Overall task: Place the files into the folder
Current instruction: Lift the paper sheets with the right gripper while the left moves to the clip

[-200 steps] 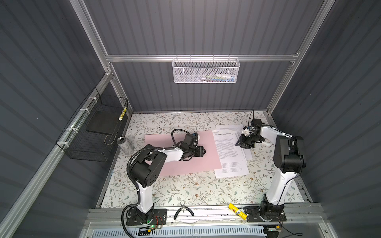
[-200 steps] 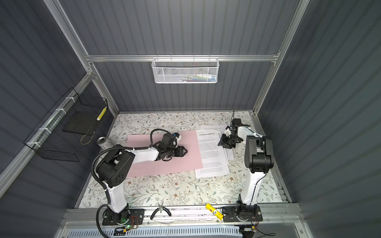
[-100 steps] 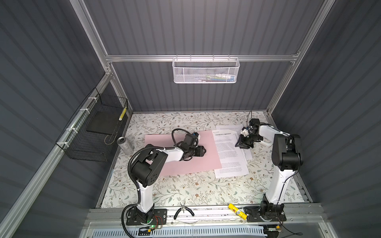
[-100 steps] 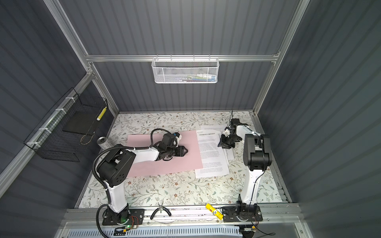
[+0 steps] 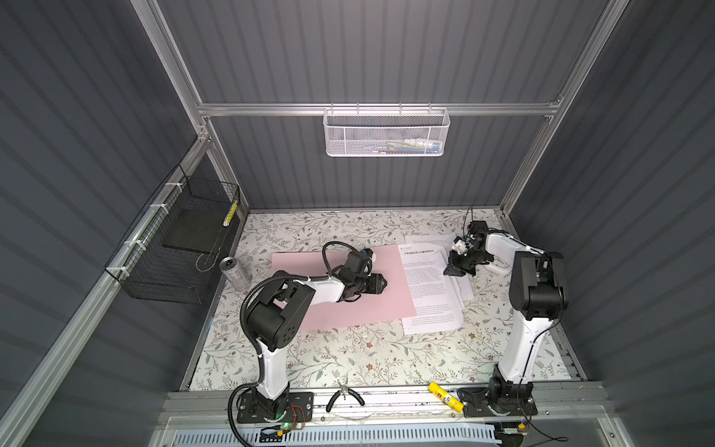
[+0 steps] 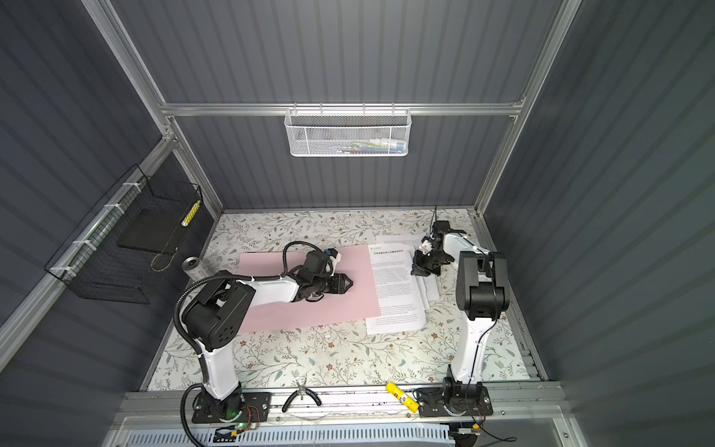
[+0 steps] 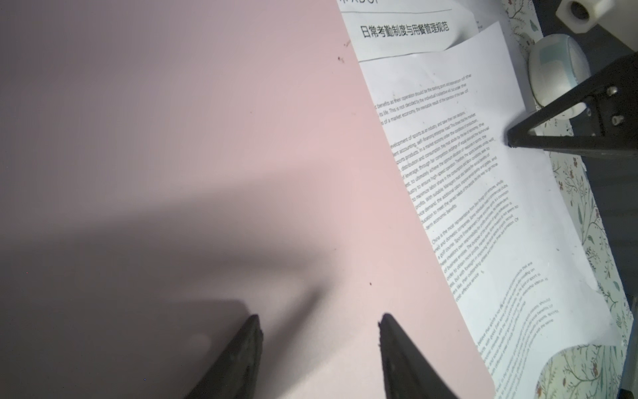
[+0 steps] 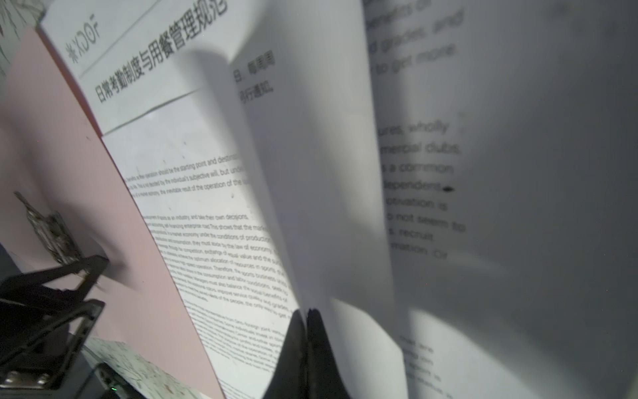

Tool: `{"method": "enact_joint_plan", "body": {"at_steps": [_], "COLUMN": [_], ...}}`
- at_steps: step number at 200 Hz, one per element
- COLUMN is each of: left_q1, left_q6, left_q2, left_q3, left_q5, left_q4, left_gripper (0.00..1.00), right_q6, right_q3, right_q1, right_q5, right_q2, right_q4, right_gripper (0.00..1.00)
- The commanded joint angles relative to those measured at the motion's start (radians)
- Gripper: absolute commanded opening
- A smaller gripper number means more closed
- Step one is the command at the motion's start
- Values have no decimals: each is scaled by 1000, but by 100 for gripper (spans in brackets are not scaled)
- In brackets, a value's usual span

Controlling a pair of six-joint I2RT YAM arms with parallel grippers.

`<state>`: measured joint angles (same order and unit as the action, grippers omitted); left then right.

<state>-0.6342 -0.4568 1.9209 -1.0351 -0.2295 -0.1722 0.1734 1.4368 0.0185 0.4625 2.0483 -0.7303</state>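
Observation:
The pale-pink folder (image 5: 390, 309) (image 6: 348, 309) lies flat mid-table. The files (image 5: 429, 294) (image 6: 394, 294), white printed sheets, lie fanned along its right edge, which cuts off their text lines (image 7: 483, 207). My left gripper (image 5: 381, 288) (image 7: 319, 319) hovers low over the folder (image 7: 207, 138), open and holding nothing. My right gripper (image 5: 449, 271) (image 8: 306, 312) is shut on the edge of one file sheet (image 8: 328, 172), which curls upward. Beneath it is the sheet with the bold heading (image 8: 155, 58). A small metal clip (image 8: 51, 228) shows on the folder (image 8: 51, 138).
A metal can (image 5: 236, 273) lies left of the folder, by a black wire basket (image 5: 182, 247) on the left wall. A white mesh basket (image 5: 387, 131) hangs on the back wall. Pliers (image 5: 344, 396) and a yellow tool (image 5: 445, 394) lie on the front rail.
My right gripper has closed its jaws onto the edge of a file sheet. The left arm has not moved.

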Motion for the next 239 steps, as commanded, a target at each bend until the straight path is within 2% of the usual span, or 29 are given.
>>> {"method": "enact_joint_plan", "body": {"at_steps": [1, 37, 56, 101, 116, 133, 173, 216, 239], "left_q1": [-2, 0, 5, 95, 136, 184, 200, 215, 237], "left_q6": [-9, 29, 78, 99, 63, 12, 7, 9, 4], "left_q2": [12, -65, -103, -196, -241, -310, -419, -462, -484], "left_q3": [-2, -56, -118, -207, -196, -140, -59, -12, 8], "left_q5": [3, 11, 58, 101, 146, 172, 248, 268, 272], "left_q4": [108, 185, 283, 389, 394, 359, 367, 380, 381], "left_gripper": [56, 57, 57, 57, 57, 57, 57, 57, 57], "right_q6": [14, 51, 68, 105, 117, 131, 130, 187, 246], "right_q3": [8, 1, 12, 108, 159, 226, 449, 529, 512], "right_q1": [-7, -23, -40, -112, -150, -210, -360, -478, -492], "right_q5": [31, 4, -32, -113, -116, -180, -301, -200, -136], "right_q2": [-12, -120, -196, -349, -382, -406, -407, -379, -361], "right_q4": [1, -1, -37, -133, -155, -171, -236, -153, -75], "right_gripper": [0, 0, 0, 0, 0, 0, 0, 0, 0]}}
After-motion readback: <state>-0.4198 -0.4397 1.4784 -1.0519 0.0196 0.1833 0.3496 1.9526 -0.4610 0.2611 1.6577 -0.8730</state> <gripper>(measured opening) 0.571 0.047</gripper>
